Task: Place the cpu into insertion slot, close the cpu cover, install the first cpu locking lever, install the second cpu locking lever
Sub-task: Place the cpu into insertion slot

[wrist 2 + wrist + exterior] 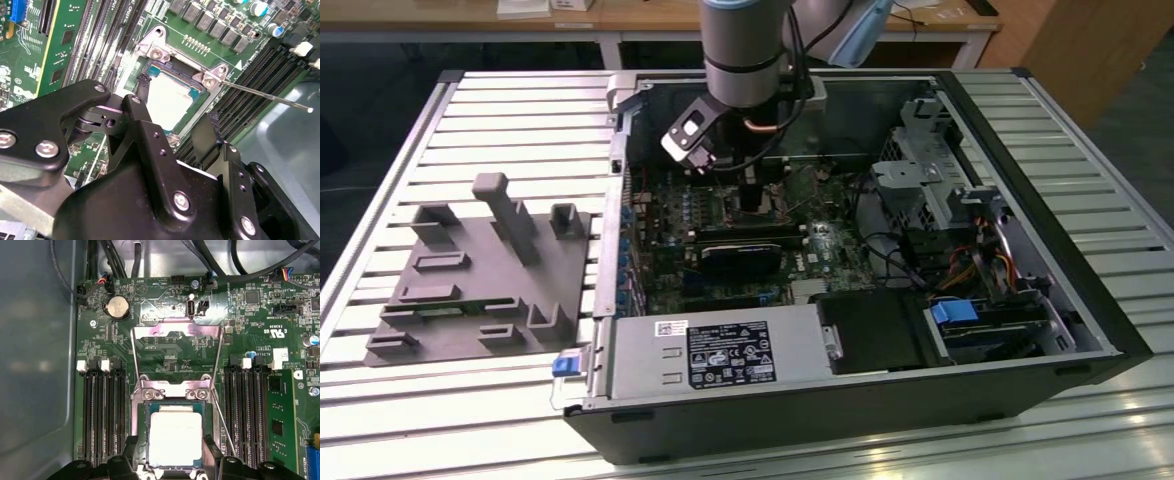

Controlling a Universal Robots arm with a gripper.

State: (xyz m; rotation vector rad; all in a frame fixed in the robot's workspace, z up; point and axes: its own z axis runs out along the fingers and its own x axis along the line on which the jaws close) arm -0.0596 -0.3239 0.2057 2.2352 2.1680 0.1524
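Now — gripper [170, 445]: open, jaws either side of the cpu [175, 432]; whether they touch it, I cannot tell.
cpu: flat in the insertion slot [142, 422], silver top up.
cpu cover [175, 332]: flipped back — open over the motherboard [100, 345].
locking lever [270, 95]: thin rod angled outward, unlatched.

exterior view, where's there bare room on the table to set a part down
Bare slats of the table lie nearer the camera than the grey fixture block, and on the exterior view's right of the computer case. Inside the case is crowded: the gripper sits over the cpu.
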